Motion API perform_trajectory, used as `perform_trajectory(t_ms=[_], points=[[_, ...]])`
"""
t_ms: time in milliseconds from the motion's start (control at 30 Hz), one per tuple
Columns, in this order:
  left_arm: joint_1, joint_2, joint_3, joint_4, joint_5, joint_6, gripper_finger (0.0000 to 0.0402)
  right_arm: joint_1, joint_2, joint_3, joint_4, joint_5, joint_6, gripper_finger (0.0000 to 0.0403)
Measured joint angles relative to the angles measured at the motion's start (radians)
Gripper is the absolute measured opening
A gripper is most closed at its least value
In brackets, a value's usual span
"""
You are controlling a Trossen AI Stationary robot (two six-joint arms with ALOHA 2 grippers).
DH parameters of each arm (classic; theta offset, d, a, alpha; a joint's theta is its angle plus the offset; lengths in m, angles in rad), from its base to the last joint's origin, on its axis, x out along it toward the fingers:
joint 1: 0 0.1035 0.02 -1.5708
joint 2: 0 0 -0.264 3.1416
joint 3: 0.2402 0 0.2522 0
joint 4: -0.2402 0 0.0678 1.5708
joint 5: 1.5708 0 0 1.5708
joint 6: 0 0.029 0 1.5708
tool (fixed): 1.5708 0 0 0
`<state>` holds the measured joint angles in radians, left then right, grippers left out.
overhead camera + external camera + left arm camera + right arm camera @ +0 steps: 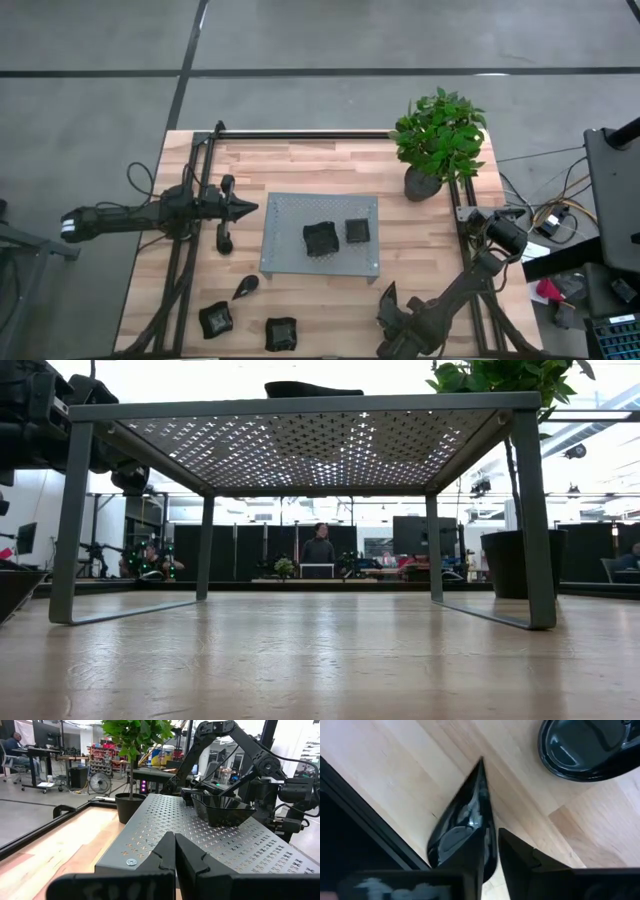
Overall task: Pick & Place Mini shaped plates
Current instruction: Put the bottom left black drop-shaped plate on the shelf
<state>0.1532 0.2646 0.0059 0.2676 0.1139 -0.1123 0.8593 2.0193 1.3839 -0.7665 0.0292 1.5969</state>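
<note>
1. The counter (300,165) is made of pale wood strips with a smooth face. It is bordered by dark rails on the left, far and right sides. Bare wood is left open between the tray and the far rail.
2. The grey perforated tray (290,215) is a rectangular metal sheet raised on thin legs at mid-counter.
3. The green plant (440,135) is set in a dark pot at the far right, just beside the tray's corner.
4. The left pincer (245,209) is held fully closed and empty, with its tips just off the tray's left edge.
5. The right pincer (492,852) is lowered at the front right. It is closed to a narrow gap on the rim of the held teardrop plate (465,825), a glossy black dish lying on the wood.
6. A wavy-edged plate (321,240) and a square plate (357,231) are seated side by side on the tray.
7. A loose teardrop plate (244,288), a front-left plate (216,318) and a front plate (281,333) are spread apart on the counter's near left.
8. A further glossy dish (590,745) is seen near the right pincer.
</note>
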Motion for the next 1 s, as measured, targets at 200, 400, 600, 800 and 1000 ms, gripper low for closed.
perform_trajectory(t_ms=[200,400,600,800,1000], points=[[0.0,0.0,0.0,0.0,0.0,0.0,0.0,0.0,-0.002,-0.001,0.003,-0.002,0.0,0.001],[0.0,0.0,0.0,0.0,0.0,0.0,0.0,-0.014,-0.017,0.019,-0.029,-0.004,-0.022,0.0008],[0.0,0.0,0.0,0.0,0.0,0.0,0.0,-0.064,-0.055,0.089,-0.18,-0.004,-0.125,0.0008],[0.0,0.0,0.0,0.0,0.0,0.0,0.0,-0.147,-0.084,0.203,-0.359,-0.003,-0.311,0.0008],[0.0,0.0,0.0,-0.002,0.0,0.0,0.0,-0.25,-0.085,0.305,-0.433,0.001,-0.546,0.0008]])
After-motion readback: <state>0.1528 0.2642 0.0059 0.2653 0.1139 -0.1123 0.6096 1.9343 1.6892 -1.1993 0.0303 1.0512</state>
